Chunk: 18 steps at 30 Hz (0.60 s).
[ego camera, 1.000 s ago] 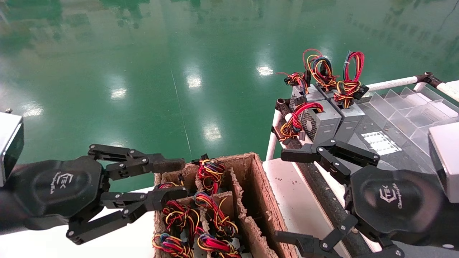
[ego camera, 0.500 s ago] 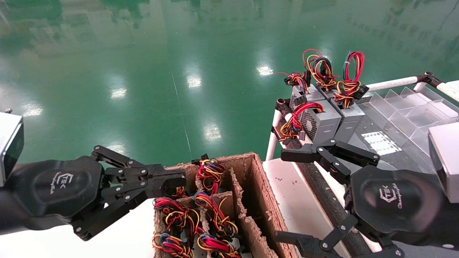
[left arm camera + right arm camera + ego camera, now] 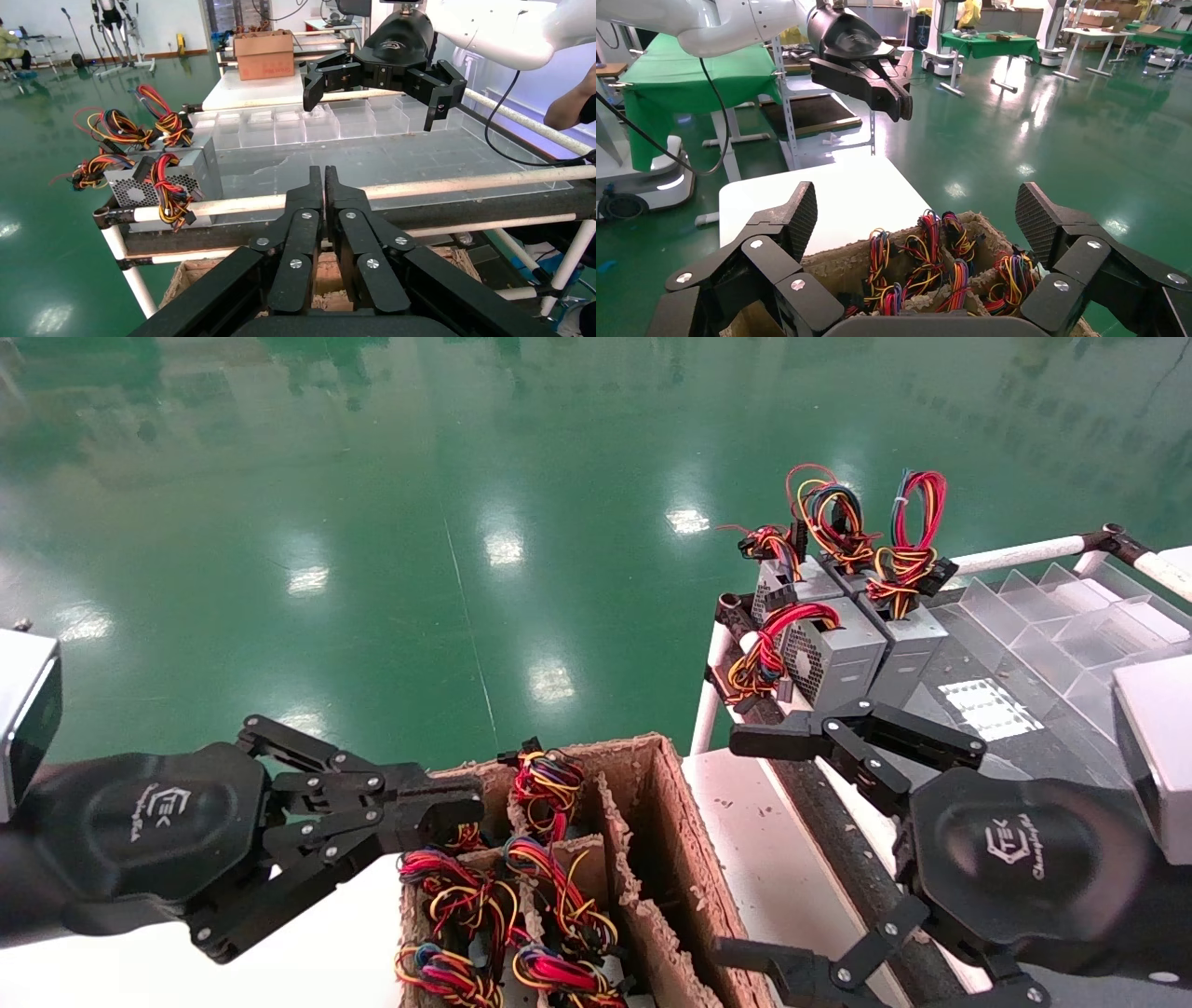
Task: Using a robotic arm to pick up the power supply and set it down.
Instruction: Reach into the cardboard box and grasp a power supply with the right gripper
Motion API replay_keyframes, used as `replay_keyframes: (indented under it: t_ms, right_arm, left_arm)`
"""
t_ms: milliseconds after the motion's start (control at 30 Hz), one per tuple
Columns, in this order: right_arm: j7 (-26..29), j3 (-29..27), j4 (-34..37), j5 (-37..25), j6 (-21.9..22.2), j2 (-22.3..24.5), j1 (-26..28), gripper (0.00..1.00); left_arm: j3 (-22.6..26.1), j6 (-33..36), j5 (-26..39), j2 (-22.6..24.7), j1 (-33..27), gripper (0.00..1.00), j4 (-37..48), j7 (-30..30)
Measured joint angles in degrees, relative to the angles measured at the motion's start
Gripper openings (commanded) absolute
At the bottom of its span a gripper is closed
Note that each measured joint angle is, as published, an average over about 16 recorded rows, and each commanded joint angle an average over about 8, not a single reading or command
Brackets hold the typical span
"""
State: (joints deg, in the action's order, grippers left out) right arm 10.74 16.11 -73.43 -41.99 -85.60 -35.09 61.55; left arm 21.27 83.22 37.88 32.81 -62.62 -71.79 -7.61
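Note:
Several grey power supplies point(image 3: 838, 658) with looped red, yellow and black wires stand on the rack at the right rear, also seen as power supplies point(image 3: 190, 172) in the left wrist view. More wire bundles point(image 3: 466, 896) poke out of a divided cardboard box point(image 3: 666, 822). My left gripper point(image 3: 456, 808) is shut with nothing between its fingers, its tips above the box's far left corner. My right gripper point(image 3: 745, 845) stands wide open beside the box's right wall, over the white table. From the right wrist, the right gripper point(image 3: 919, 214) hangs above the wire bundles point(image 3: 926, 246).
A clear plastic divider tray point(image 3: 1052, 626) lies on the rack behind the right gripper. White pipe rails point(image 3: 708, 700) edge the rack. The white table point(image 3: 828, 189) spreads left of the box. Green floor lies beyond.
My left gripper's fingers have gone from open to shut over the box's far left corner, catching nothing. The right arm has not moved.

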Motion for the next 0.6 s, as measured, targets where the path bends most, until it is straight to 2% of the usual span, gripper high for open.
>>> replay_keyframes:
  t_ms: [600]
  right_arm:
    - [0.83,3.24,0.27,-5.75,3.71,-3.15,-0.64,1.00]
  left_arm:
    - [0.00,-0.01,0.00,-0.01,0.01,1.00,0.02,0.01]
